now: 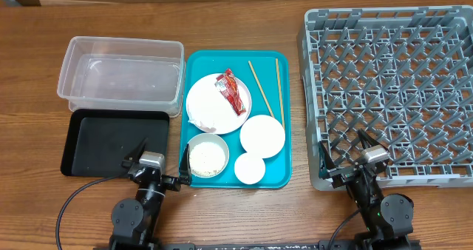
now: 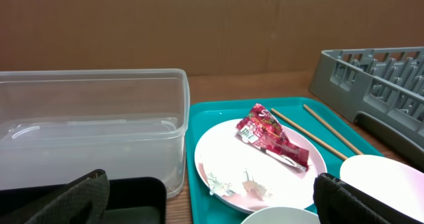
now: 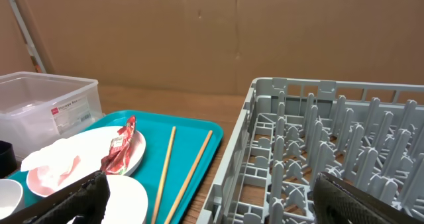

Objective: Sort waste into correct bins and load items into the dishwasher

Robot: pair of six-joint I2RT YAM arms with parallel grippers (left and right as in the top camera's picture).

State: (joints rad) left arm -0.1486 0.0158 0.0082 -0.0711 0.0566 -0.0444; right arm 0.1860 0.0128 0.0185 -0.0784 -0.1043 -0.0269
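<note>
On the teal tray, a large white plate [image 1: 211,102] holds the red snack wrapper [image 1: 230,91] [image 2: 271,134] [image 3: 119,148] and a crumpled tissue [image 2: 245,183]. A bowl of rice [image 1: 208,157], a smaller plate [image 1: 262,135] and a small cup [image 1: 250,169] sit near its front. Two chopsticks [image 1: 260,87] [image 3: 165,164] lie at its back right. The clear tub [image 1: 122,76] and the black tray [image 1: 103,143] are to the left. The grey dish rack [image 1: 392,95] is to the right. My left gripper [image 1: 160,155] [image 2: 212,192] is open and empty at the black tray's front right corner. My right gripper [image 1: 346,152] [image 3: 212,197] is open and empty at the rack's front left corner.
The teal serving tray [image 1: 277,172] lies between the black tray and the rack. Bare wooden table runs along the front edge and behind the tub. A brown wall stands behind the table in both wrist views.
</note>
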